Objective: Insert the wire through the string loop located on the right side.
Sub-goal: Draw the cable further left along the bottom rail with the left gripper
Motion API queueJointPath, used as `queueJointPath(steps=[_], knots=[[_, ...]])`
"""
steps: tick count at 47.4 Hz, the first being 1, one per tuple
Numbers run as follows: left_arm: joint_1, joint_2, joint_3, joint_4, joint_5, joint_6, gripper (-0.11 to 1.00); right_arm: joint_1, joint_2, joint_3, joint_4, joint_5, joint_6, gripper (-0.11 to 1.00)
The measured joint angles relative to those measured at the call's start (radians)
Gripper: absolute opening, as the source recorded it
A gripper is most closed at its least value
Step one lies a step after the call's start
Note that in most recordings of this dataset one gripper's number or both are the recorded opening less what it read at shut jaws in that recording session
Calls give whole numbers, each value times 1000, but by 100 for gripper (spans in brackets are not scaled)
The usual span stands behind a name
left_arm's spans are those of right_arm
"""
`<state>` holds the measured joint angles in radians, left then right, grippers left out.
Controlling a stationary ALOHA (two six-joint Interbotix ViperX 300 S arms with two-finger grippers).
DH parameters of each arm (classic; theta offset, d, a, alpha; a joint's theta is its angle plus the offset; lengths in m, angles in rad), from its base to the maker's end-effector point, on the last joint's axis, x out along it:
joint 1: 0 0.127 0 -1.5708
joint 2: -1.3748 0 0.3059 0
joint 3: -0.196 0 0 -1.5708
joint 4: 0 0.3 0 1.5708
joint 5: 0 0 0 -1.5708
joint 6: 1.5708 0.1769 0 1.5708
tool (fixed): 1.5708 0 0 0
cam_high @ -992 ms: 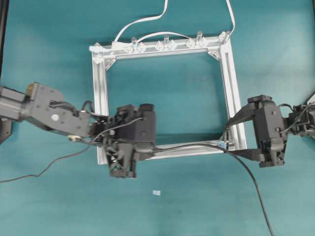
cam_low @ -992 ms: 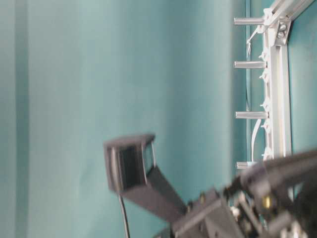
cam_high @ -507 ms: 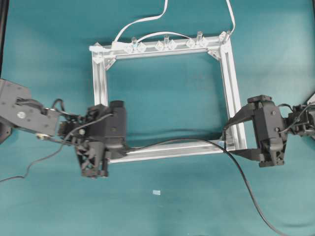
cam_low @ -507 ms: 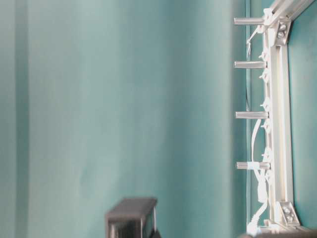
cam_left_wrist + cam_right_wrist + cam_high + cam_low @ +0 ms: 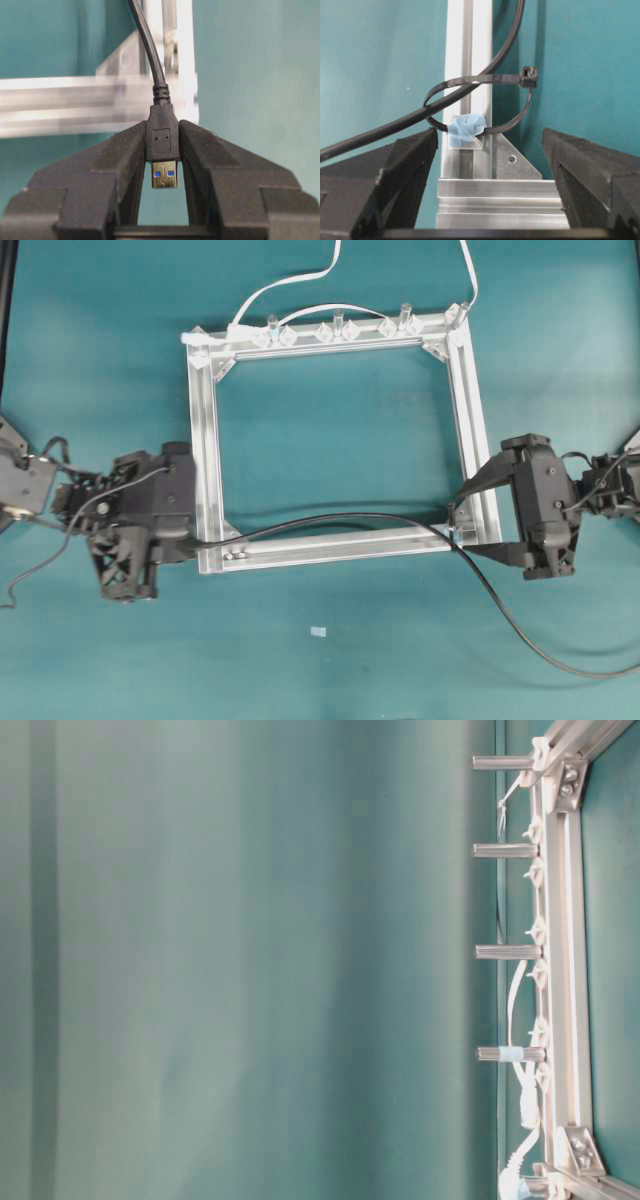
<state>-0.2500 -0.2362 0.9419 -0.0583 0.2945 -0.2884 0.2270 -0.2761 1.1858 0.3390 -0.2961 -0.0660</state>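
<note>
Left gripper (image 5: 164, 165) fingers (image 5: 125, 150) clamped on the plug (image 5: 163, 140), now pulled back left past the frame (image 5: 330, 545) corner; a second ago it sat over the bottom rail. Wire (image 5: 340, 522) trails along that rail and runs through the loop (image 5: 480, 102) at the right corner. Right gripper (image 5: 485, 165) wide open, empty, by the loop. Threading looks done; slack being drawn through.

Brushed aluminium frame (image 5: 462, 430) on matt teal surface (image 5: 330, 450); smooth black rubbery wire (image 5: 330, 522); matt black plastic left hand (image 5: 165, 200).
</note>
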Motion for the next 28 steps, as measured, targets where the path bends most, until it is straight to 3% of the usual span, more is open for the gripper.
queueJointPath(steps=[13,28], knots=[[-6,-64,43,0,38,-2,21,0,-2,-2,-2,-6,0,94],[-8,-29,46,0,67,-3,21,0,-2,-2,-2,-21,0,94]])
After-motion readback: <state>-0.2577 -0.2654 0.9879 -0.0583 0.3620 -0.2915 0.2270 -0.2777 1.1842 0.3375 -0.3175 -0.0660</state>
